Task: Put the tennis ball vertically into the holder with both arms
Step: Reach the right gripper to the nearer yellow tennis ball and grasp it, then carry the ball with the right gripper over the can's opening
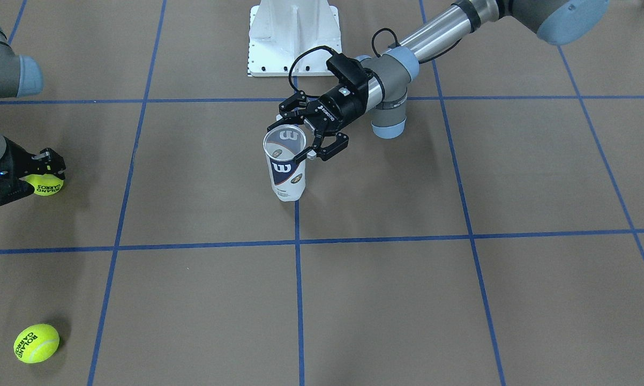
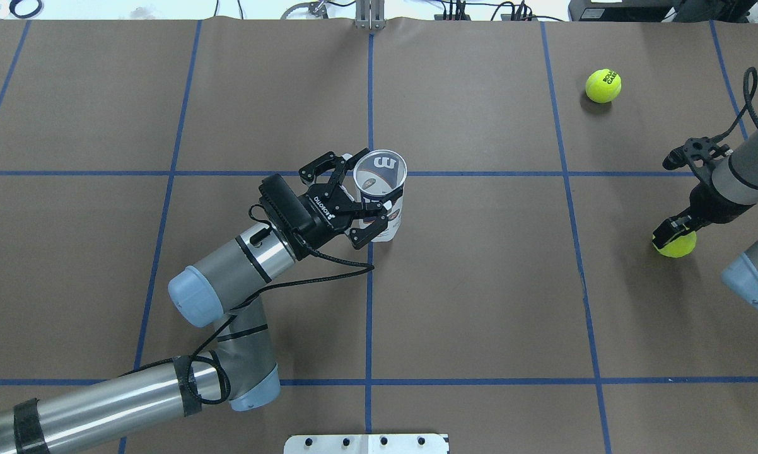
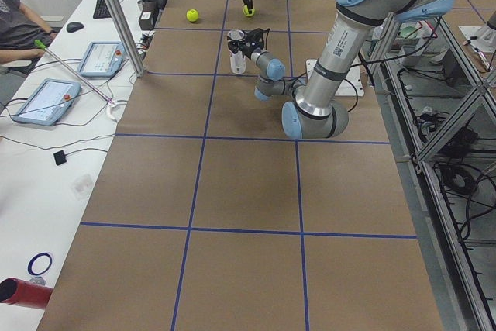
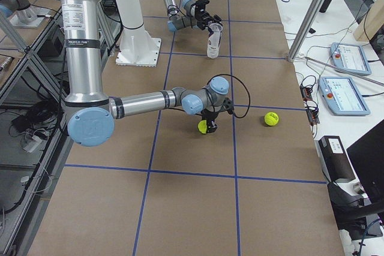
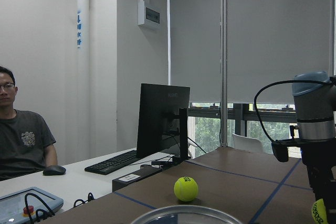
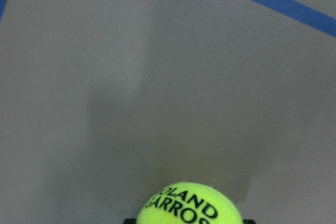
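Observation:
The holder (image 1: 285, 171), a clear can with a navy "W" label, is held upright just above the brown table near its middle, its open silvery rim up; it also shows in the overhead view (image 2: 382, 189). My left gripper (image 1: 294, 136) reaches in level and is shut on the holder just below the rim. My right gripper (image 2: 672, 236) points down at the table's right side, closing on a yellow tennis ball (image 2: 675, 244) that is at table level; the ball fills the bottom of the right wrist view (image 6: 189, 205). A second tennis ball (image 2: 603, 86) lies loose further away.
The white pedestal base (image 1: 293, 37) stands at the robot's edge of the table. Blue tape lines grid the brown table. A desk with tablets (image 3: 46, 98), a monitor and a seated person (image 5: 21, 135) lies beyond the far edge.

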Controlling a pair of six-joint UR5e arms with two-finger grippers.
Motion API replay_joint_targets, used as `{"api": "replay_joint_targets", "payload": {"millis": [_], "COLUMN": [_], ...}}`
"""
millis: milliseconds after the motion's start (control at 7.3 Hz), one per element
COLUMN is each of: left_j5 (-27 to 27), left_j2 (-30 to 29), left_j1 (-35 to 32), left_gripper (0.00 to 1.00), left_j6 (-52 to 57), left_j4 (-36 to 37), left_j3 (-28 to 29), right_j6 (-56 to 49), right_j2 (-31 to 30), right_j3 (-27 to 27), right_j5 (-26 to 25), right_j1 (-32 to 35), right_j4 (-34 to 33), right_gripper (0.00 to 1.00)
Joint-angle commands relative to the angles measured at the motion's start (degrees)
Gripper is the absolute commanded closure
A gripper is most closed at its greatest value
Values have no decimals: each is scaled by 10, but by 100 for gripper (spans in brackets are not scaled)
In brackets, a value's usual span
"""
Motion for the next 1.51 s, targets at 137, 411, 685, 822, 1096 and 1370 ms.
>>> {"api": "replay_joint_targets", "payload": {"millis": [137,411,685,822,1096,1370], "left_j5": [0,0,0,0,0,-1], "left_j2": [8,8,8,8,7,8], "left_j1": [15,16,16,16,16,16], "left_gripper": [19,19,19,19,19,19], "left_j6": [-1,-1,-1,-2,-2,-2], "left_j4": [-2,-3,-4,-4,-4,-4], "left_j3": [5,5,4,4,3,2], "right_j6": [127,285,437,513,584,636], "right_j2": [18,130,217,261,310,343], "right_j3": [88,87,89,85,86,85], "right_j5": [1,6,9,2,-7,-43], "right_j1": [1,1,-24,-48,-72,-103], "right_j4": [-1,-9,-10,-10,-10,-10], "right_gripper": [100,100,100,100,100,100]}}
